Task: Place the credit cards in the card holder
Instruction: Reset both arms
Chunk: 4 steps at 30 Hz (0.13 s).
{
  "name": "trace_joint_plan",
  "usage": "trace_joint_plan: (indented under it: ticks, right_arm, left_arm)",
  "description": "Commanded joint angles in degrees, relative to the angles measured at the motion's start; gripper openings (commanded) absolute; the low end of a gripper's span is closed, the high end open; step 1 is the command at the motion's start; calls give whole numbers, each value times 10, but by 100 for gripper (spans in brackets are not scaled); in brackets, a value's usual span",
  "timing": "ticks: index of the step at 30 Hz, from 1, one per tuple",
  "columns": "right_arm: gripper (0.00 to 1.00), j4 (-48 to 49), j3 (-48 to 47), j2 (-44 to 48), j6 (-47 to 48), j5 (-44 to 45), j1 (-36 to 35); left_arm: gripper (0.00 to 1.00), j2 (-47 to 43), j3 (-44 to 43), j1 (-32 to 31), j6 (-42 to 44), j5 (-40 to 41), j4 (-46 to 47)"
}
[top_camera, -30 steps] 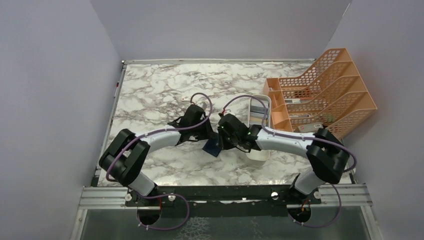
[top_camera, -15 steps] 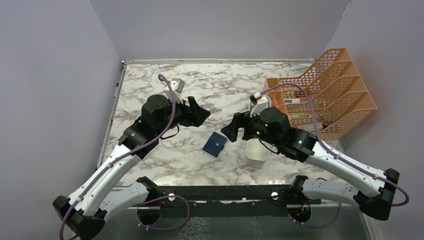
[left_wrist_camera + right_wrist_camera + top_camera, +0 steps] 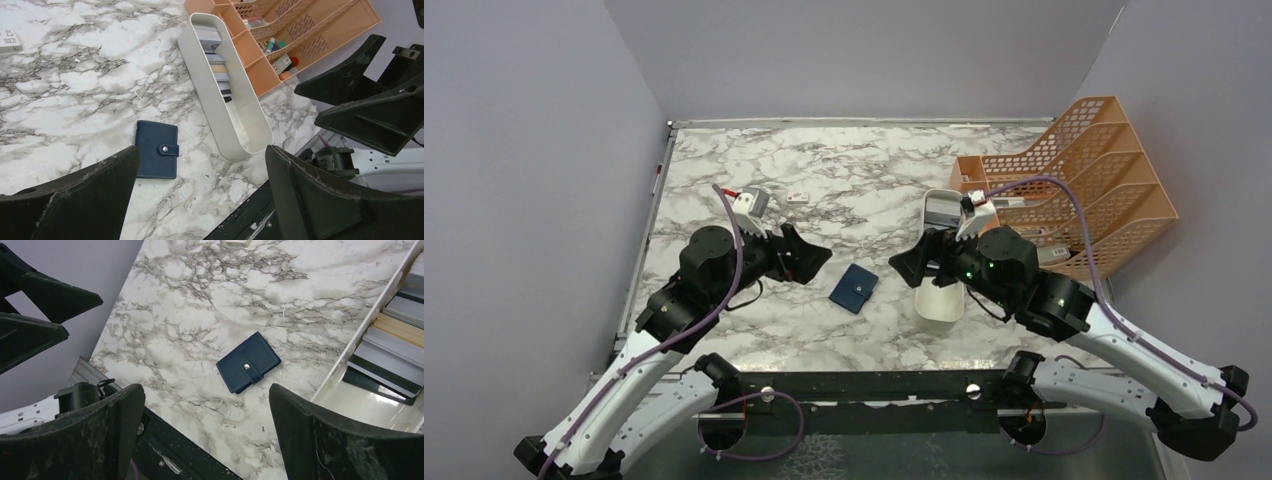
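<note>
Closed card holder point(image 3: 854, 288), credit cards point(image 3: 387, 362) nearby

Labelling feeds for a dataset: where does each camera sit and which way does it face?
Top external: above and behind the bases, looking down at the table; both arms, left gripper and right gripper show.
Left wrist: on the left arm, aimed down and rightward at the card holder and white tray; own fingers show.
Right wrist: on the right arm, aimed down and leftward at the card holder; own fingers show.
Both wrist views share the card holder and white tray.
</note>
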<state>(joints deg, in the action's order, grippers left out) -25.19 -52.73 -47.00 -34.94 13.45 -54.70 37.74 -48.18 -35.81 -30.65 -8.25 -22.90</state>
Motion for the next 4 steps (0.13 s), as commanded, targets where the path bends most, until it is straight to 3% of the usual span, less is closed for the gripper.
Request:
trace_joint_plan:
  ticks: [1, 4]
  right_arm:
    - [100, -12, 7, -4, 0, 11, -3]
    - [99, -11, 1, -7, -2, 12, -3]
  left_arm:
    - [99, -10, 7, 0, -7, 8, 1]
    - [99, -14, 10, -1, -4, 13, 0]
